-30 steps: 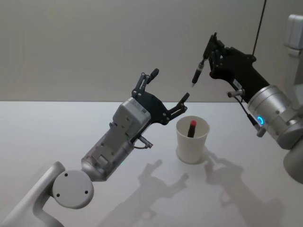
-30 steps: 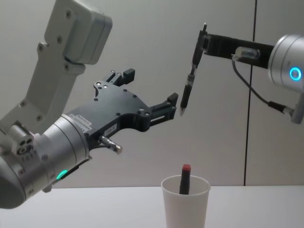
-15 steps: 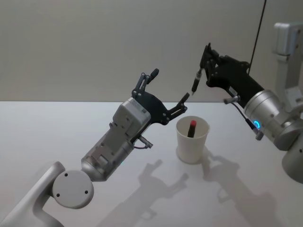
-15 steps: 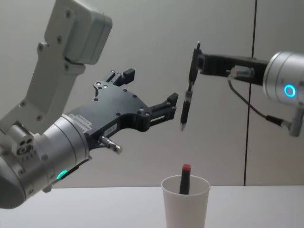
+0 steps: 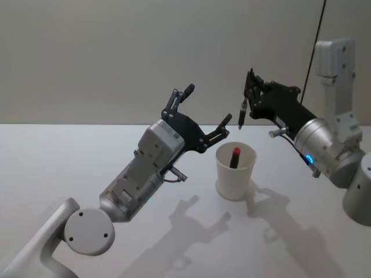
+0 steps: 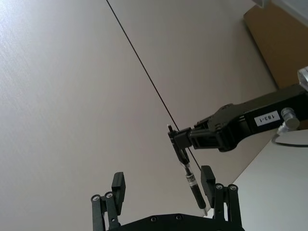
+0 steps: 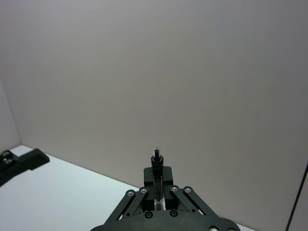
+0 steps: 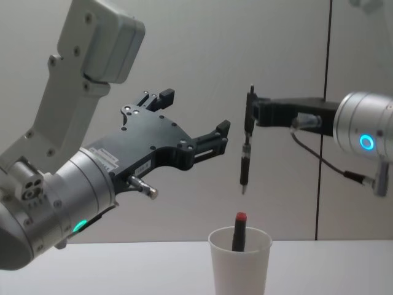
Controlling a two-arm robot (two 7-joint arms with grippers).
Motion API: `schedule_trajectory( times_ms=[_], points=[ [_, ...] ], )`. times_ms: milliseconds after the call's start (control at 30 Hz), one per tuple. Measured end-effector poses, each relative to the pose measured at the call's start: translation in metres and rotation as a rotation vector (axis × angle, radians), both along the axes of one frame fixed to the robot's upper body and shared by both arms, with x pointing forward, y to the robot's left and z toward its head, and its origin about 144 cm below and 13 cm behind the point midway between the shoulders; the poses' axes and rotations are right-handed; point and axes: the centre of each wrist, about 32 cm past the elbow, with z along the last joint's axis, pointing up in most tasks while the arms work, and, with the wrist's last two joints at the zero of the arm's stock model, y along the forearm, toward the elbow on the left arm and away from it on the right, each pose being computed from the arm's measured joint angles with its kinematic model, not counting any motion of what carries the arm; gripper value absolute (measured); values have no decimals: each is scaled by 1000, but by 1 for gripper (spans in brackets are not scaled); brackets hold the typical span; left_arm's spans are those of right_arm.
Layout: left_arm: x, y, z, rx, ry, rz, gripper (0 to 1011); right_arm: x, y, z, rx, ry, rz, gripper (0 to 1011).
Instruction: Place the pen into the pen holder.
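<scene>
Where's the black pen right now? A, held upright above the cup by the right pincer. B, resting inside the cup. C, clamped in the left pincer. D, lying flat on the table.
A: the right pincer grips the black pen near its top, tip down above the pen holder.

L gripper (image 6: 164,187) fingers spread wide, nothing between; beyond it R gripper (image 6: 179,142) pinches pen (image 6: 190,180) near its top, tip down, w/ wall (image 6: 72,86) behind
</scene>
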Motion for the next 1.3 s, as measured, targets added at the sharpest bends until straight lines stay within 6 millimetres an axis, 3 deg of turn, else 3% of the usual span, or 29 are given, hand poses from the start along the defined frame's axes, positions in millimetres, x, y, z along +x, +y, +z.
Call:
schedule_trajectory(
  times_ms=[1033, 1300],
  points=[
    [0, 0, 0, 0, 0, 0, 1000, 14, -3, -23, -72, 116, -2, 103],
    [0, 0, 0, 0, 0, 0, 1000, 16, -4, -26, -67, 135, 11, 307]
  ],
)
